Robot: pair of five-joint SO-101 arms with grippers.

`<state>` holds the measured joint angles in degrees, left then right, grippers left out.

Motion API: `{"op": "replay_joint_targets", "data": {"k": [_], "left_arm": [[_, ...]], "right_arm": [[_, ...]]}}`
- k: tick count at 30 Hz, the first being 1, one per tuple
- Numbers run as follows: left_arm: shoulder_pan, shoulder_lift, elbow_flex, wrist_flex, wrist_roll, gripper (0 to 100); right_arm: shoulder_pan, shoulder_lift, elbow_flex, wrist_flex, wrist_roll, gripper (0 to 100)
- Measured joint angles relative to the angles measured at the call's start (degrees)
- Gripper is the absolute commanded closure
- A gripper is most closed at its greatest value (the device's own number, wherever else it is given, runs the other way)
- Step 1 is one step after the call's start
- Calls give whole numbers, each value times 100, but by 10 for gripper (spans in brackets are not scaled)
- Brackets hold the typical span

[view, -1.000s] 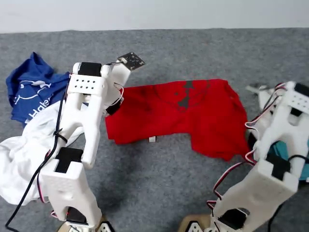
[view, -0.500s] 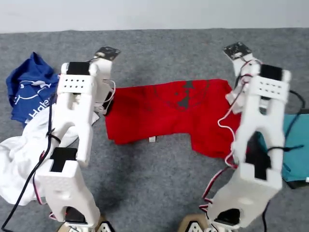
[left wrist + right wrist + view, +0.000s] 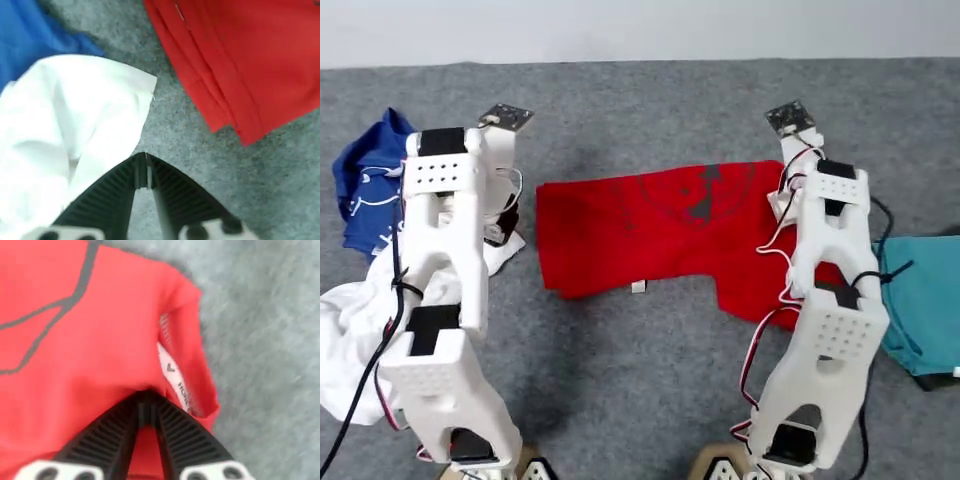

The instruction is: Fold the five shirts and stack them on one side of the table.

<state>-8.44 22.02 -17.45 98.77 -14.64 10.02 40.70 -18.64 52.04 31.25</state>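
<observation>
A red shirt [image 3: 660, 230] with a dark print lies spread in the middle of the grey table. My left gripper [image 3: 144, 159] is shut with nothing in it, hovering at the edge of a crumpled white shirt [image 3: 65, 125], a little off the red shirt's [image 3: 250, 60] folded left edge. My right gripper [image 3: 146, 396] is shut on the red shirt [image 3: 75, 340], next to its collar label [image 3: 172, 375]. In the high view the left arm [image 3: 445, 200] stands left of the red shirt and the right arm [image 3: 825, 210] over its right end.
A blue shirt [image 3: 365, 185] lies bunched at the far left, partly under the white shirt [image 3: 360, 320]. A teal shirt [image 3: 920, 300] lies at the right edge. Bare grey carpet [image 3: 640, 380] stretches in front of the red shirt.
The left arm has drawn leftward off the red shirt's left edge towards the white shirt. The right arm has swung from over the teal shirt to the red shirt's right end.
</observation>
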Motion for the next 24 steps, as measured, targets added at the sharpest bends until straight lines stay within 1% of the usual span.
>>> {"op": "replay_joint_targets", "data": {"k": [4,11,19,24], "left_arm": [[-9,0,-79,0,-9,997],[-9,0,-79,0,-35,997],[-114,0,-79,0,-44,997],[-141,0,-79,0,-44,997]], "right_arm": [[114,149,-571,70,0,989],[105,149,-1512,1354,-18,989],[62,88,-1538,2804,-18,989],[-132,79,-1538,3684,-35,989]]}}
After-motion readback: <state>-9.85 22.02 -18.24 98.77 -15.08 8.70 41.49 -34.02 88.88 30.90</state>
